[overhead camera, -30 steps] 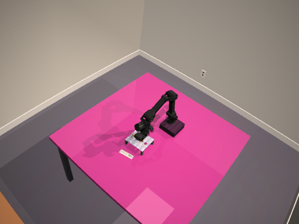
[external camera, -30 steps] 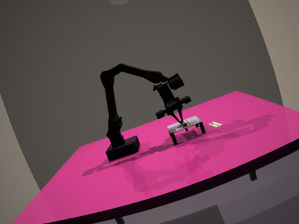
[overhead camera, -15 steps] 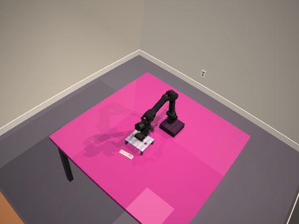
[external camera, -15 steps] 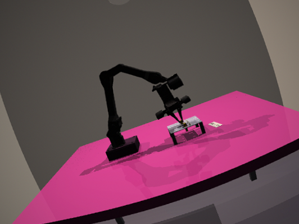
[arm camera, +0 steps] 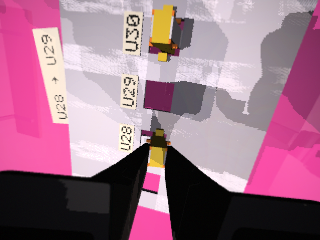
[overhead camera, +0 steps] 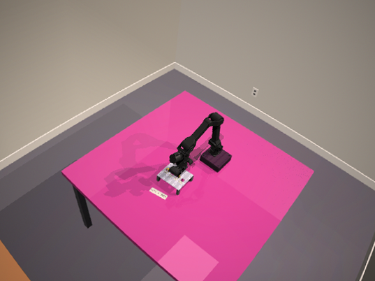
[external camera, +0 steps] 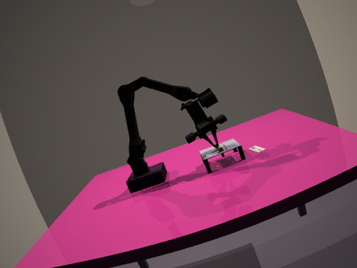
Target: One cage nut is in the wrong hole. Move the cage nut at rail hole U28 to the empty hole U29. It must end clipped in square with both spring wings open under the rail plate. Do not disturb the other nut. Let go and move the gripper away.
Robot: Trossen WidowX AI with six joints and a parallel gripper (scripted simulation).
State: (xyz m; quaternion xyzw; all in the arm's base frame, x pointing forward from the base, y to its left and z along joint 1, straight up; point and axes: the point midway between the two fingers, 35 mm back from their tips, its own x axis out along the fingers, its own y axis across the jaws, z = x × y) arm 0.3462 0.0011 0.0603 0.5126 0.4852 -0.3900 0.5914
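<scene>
The rail plate [overhead camera: 174, 184] [external camera: 207, 154] [arm camera: 225, 150] stands on short black legs. In the wrist view, my gripper [arm camera: 159, 146] [external camera: 217, 146] is shut on the yellow cage nut [arm camera: 157, 157] at hole U28. A dark magenta strip of that hole shows beyond the nut at its upper left. Whether the nut is still seated or slightly raised, and its spring wings under the plate, I cannot tell. Hole U29 [arm camera: 159, 95] is empty, showing dark magenta. The other yellow nut [arm camera: 163, 25] sits at U30, apart from the fingers.
A paper slip [overhead camera: 158, 193] [external camera: 257, 149] [arm camera: 46, 65] reading "U28 → U29" lies on the pink table [overhead camera: 233, 226] [external camera: 99, 236] beside the plate. Another opening [arm camera: 151, 181] shows below U28 between the fingers. The arm's dark base [overhead camera: 215, 159] [external camera: 147, 178] stands behind the plate.
</scene>
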